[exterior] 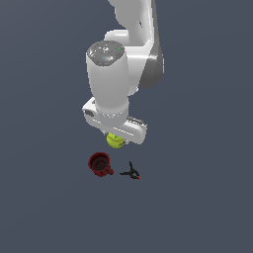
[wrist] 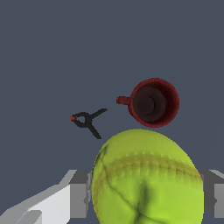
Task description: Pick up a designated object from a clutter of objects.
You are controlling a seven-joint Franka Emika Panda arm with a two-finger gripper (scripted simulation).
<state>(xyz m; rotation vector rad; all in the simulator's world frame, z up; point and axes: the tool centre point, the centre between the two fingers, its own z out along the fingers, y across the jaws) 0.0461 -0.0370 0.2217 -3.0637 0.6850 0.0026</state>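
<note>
The designated object, a yellow-green softball (exterior: 115,141) with a curved seam, sits directly under the white hand in the exterior view. In the wrist view the ball (wrist: 146,179) fills the space between the two grey fingers (wrist: 79,199), and my gripper (wrist: 148,199) is shut on its sides. From the exterior view, the fingers are mostly hidden by the hand and the ball. The rest of the clutter of objects lies on the floor beyond the ball: a dark red mug (exterior: 100,164) and a tiny black clamp (exterior: 131,172) with red tips.
In the wrist view the mug (wrist: 153,103) stands upright with its handle pointing toward the clamp (wrist: 86,121). Both rest on a plain dark grey-blue floor (exterior: 197,197). The white arm (exterior: 131,44) rises behind the hand.
</note>
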